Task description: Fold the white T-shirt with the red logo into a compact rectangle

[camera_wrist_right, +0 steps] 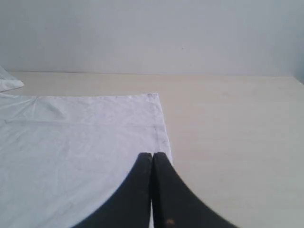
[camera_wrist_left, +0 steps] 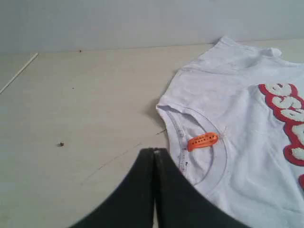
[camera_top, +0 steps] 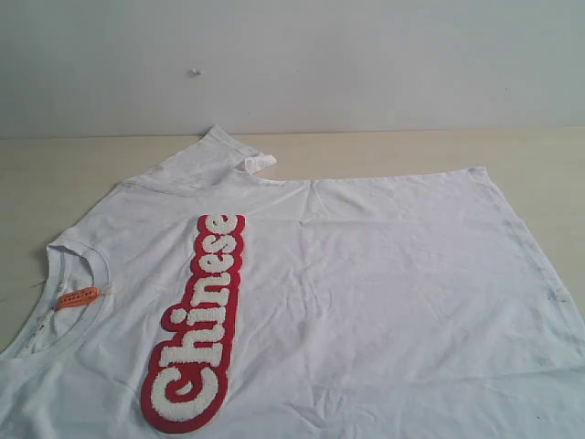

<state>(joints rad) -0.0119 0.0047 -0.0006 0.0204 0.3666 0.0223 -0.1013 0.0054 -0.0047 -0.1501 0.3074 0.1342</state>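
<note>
The white T-shirt point(camera_top: 366, 283) lies spread flat, front up, on the pale wooden table point(camera_top: 55, 174), collar to the left and hem to the right. Its red logo point(camera_top: 196, 325) with fuzzy white letters runs across the chest. An orange neck tag point(camera_top: 78, 297) sits inside the collar. Neither gripper shows in the exterior view. In the left wrist view my left gripper point(camera_wrist_left: 155, 151) is shut and empty, held well above the table. In the right wrist view my right gripper point(camera_wrist_right: 152, 155) is shut and empty, held well above the table.
One sleeve point(camera_top: 219, 151) lies rumpled at the back with a small folded white flap point(camera_top: 260, 164). Bare tabletop lies left of the collar point(camera_wrist_left: 71, 118) and right of the hem point(camera_wrist_right: 237, 142). A plain grey wall point(camera_top: 292, 64) backs the table.
</note>
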